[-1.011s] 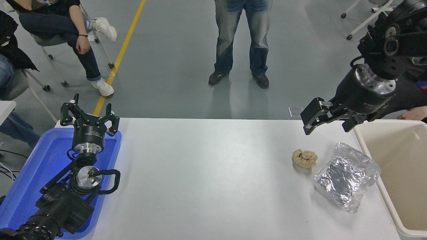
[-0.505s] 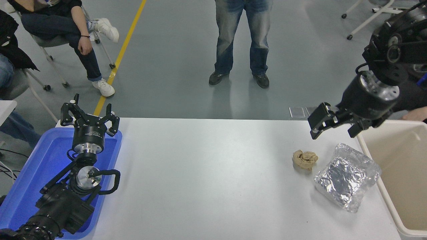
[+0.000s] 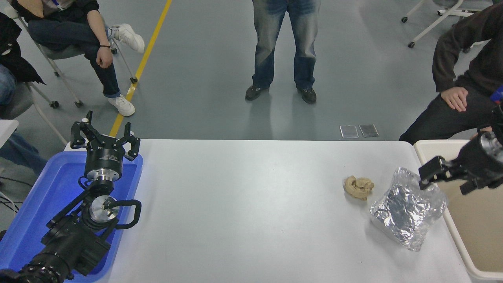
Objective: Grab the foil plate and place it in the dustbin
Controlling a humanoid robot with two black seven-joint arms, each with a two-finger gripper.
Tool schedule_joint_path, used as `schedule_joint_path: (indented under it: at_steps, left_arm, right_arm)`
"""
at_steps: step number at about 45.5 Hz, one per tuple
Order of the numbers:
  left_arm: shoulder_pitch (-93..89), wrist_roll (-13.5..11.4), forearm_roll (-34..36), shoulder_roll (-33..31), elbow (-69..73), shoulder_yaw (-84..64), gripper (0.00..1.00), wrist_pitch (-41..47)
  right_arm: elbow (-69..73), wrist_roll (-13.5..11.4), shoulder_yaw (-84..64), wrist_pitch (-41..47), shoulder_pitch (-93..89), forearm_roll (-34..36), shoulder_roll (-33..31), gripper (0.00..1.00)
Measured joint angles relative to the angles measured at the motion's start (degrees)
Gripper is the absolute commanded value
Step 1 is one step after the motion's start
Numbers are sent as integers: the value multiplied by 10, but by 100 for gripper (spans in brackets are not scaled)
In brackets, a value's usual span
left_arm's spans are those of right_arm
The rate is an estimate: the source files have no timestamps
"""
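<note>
Head view. The right gripper [image 3: 446, 180] is coming in from the right edge, and it is now sitting much lower and further right than it was a second ago, when it was hanging high over the table's far right corner. It is now hovering over the gap between the foil plate [image 3: 406, 208] and the dustbin [image 3: 432, 146], just beside the plate's far right rim. Its jaws are standing spread apart with nothing between them; no contact with the foil is visible.

The foil plate is lying on the white table [image 3: 251, 204] near the right edge, tilted diagonally, with its right corner touching or almost touching the dustbin's near wall. It is not shifting between the pictures. The small tan paper wad [image 3: 358, 186] is resting just to the plate's left, apart from it, and is also holding its place.

The dustbin is standing off the table's right edge, only partly in view. The arm's descent is uncovering a seated person's hand [image 3: 455, 98] and sleeve beyond the bin.

The left gripper [image 3: 105, 138] is remaining parked at the lower left over the blue tray [image 3: 47, 184], fingers spread, holding nothing.

Assessment: the approach phase is nearing its end and the grasp is not yet made. The next move is likely calling for a short shift left and down onto the raised rim. The thin foil is likely to crumple or slip under a pinch.
</note>
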Motion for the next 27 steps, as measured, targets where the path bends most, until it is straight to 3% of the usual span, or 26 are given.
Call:
schedule_joint_path:
  at_steps: [17,27]
  left_arm:
    - [0,0,0,0,0,0,99,0]
    - [0,0,0,0,0,0,99,0]
  right_arm:
    - [-120,-9,71,-89,-182,-12,20,100]
    - [-171,-33,132,-137,-271,-12,38,100]
